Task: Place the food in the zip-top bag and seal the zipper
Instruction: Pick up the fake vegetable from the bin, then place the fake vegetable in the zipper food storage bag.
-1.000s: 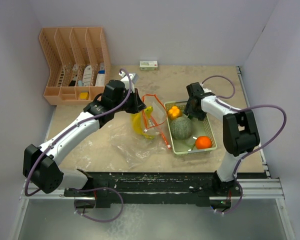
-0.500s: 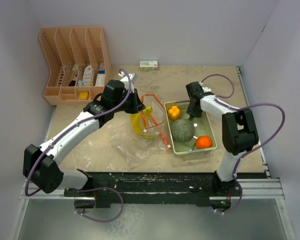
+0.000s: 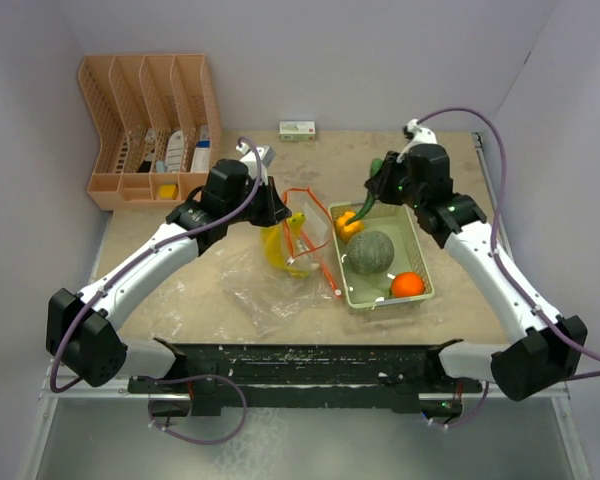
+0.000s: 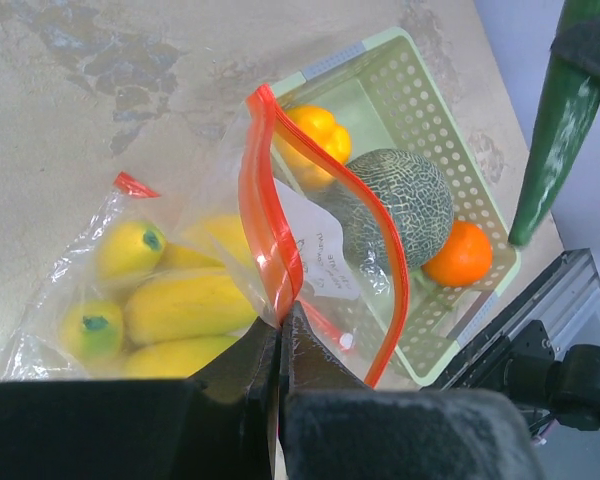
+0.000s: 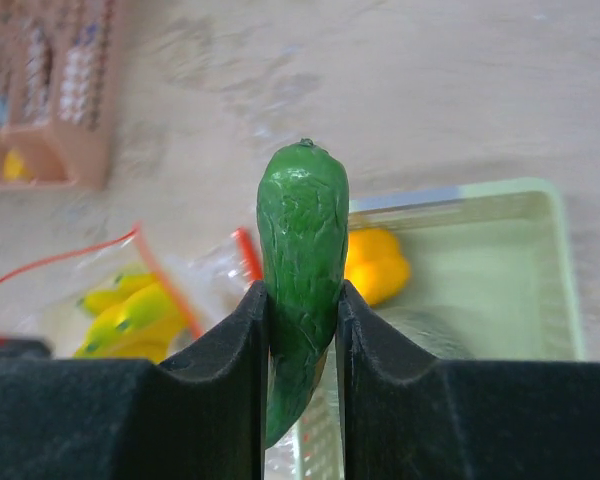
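Observation:
My left gripper (image 3: pixel 276 212) is shut on the red-orange zipper (image 4: pixel 263 200) strip and holds the mouth of the clear zip-top bag (image 3: pixel 265 285) up and open. The yellow banana bunch (image 4: pixel 180 305) lies inside the bag. The orange-yellow bell pepper (image 3: pixel 348 224), grey-green melon (image 3: pixel 372 252) and orange fruit (image 3: pixel 407 285) sit in the pale green basket (image 3: pixel 421 250). My right gripper (image 5: pixel 302 300) is shut on a long green vegetable (image 5: pixel 302 240) and holds it in the air above the basket's far left corner. A small white slider tab (image 4: pixel 348 341) shows low on the strip.
A peach slotted organiser (image 3: pixel 150 130) with small packets stands at the back left. A small white box (image 3: pixel 297 129) lies by the back wall. The basket stands just right of the bag's mouth. Side walls close in the table left and right.
My right arm has risen out of the basket with the green vegetable in its jaws and swung back and up. The melon shifted slightly. My left arm and the bag have not moved.

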